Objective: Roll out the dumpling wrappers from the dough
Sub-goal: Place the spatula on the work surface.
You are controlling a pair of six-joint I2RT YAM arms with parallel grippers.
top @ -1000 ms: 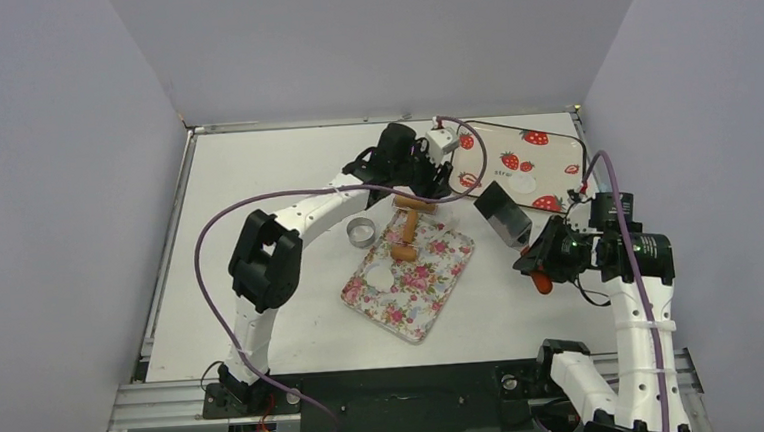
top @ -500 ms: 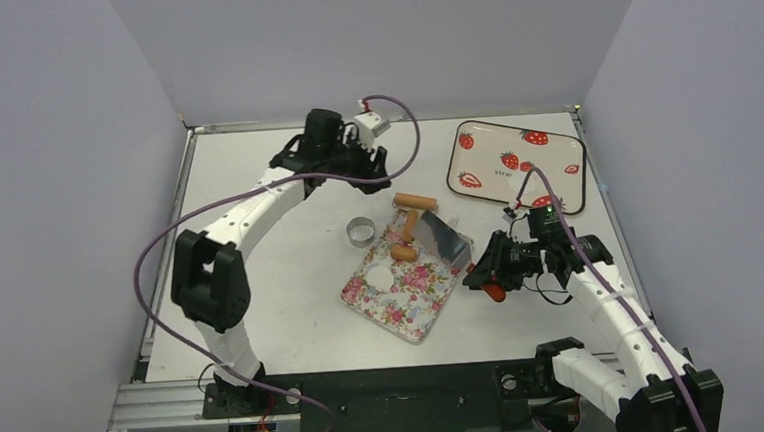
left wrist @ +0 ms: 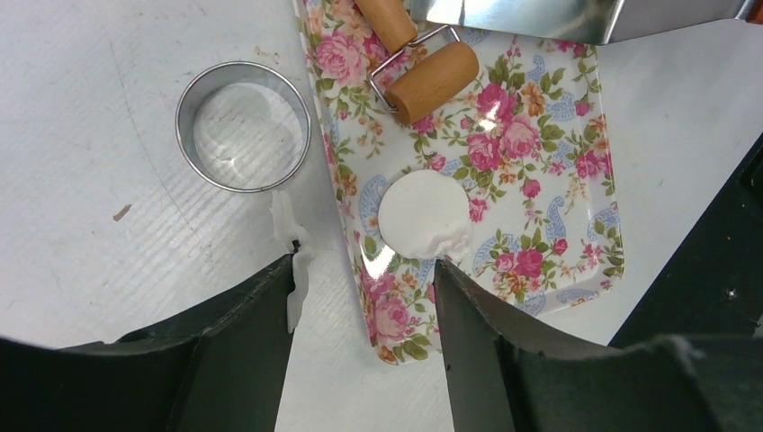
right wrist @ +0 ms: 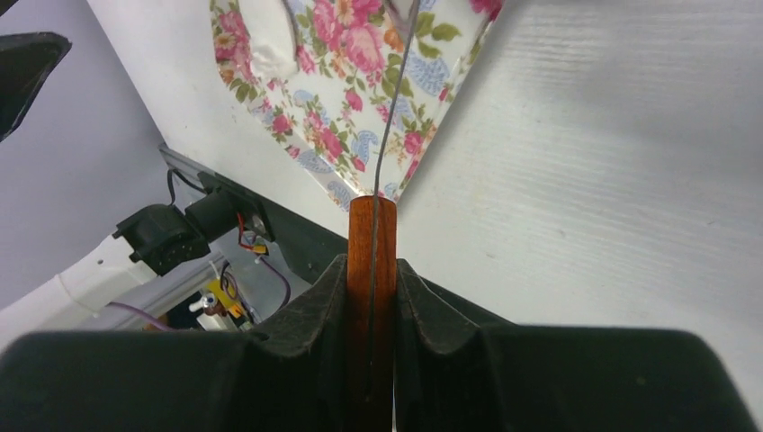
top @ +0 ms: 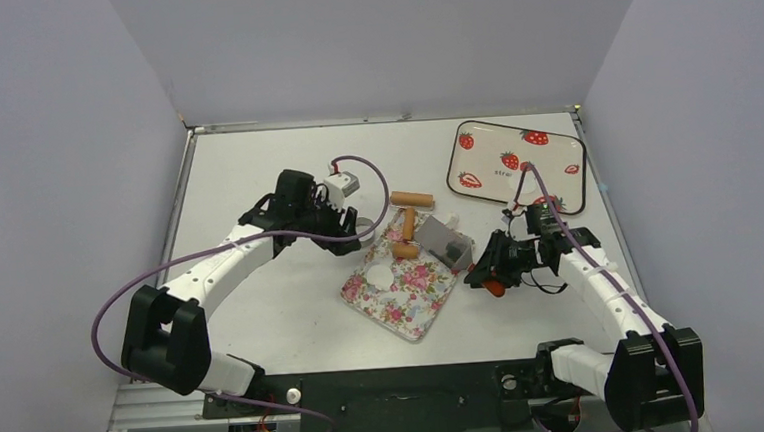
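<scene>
Here is the white table (top: 264, 313), and in the middle of it the floral tray (top: 418, 302), the mark for everything else. The left arm (top: 216, 271) reaches in from the tray's left, the right arm (top: 603, 298) from its right. Beyond the floral tray's far right corner, well apart, sits the strawberry tray (top: 554, 150). Now the left gripper (left wrist: 364, 270): it hangs above the floral tray's left edge, jaws spread wide with nothing gripped, one finger over the table and the other over the tray. The right gripper (right wrist: 372, 270), just off the tray's right edge, has its jaws pinching the red handle of the spatula (top: 443, 239). The shiny blade leans tilted over the tray's far right corner, and whether it touches the tray cannot be told. The wooden roller (left wrist: 436, 79) lies at the tray's far end, one barrel on the flowers, the rest sticking out past the far edge. The metal ring (left wrist: 184, 121) stands on the table just beside the tray's left edge. And the wrapper (left wrist: 423, 216), a flat white disc, lies on the floral tray near that left edge, a little ragged on one side. Smallest of all is a dough scrap (left wrist: 286, 220), a thin white strip stuck to the tip of the left gripper's left finger, between ring and tray in its view.
</scene>
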